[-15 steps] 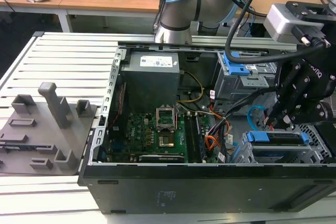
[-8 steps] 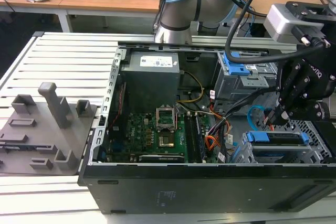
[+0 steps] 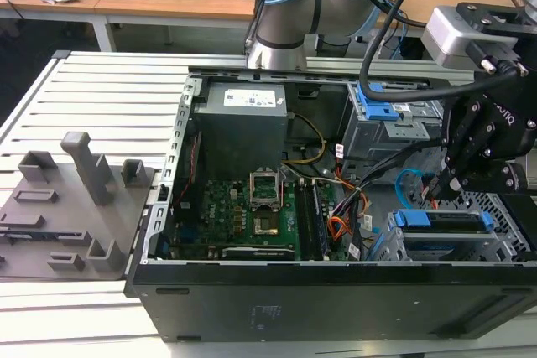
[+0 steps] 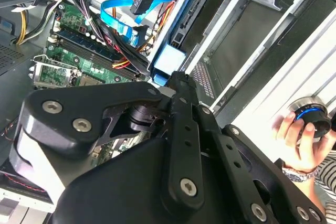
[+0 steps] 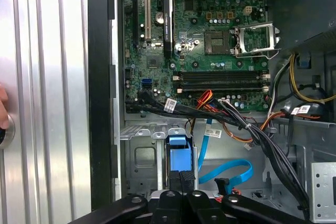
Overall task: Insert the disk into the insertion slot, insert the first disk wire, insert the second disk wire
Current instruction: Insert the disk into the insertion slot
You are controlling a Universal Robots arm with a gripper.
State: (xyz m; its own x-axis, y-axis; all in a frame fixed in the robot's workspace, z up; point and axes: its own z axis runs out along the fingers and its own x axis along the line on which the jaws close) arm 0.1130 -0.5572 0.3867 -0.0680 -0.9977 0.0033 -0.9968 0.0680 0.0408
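Open computer case (image 3: 336,299), side panel off. The insertion slot (image 3: 502,222) is in one corner of it, and all else is placed off that. The disk (image 3: 440,221) lies in the slot with its blue frame end showing. The gripper (image 3: 443,184) hangs just above the slot, fingers drawn close together and holding nothing. The blue wire (image 5: 231,173) lies loose beside the slot, unplugged. Judging by this, the disk step is in hand and nearly done; seating it fully calls for a straight push along the bay.
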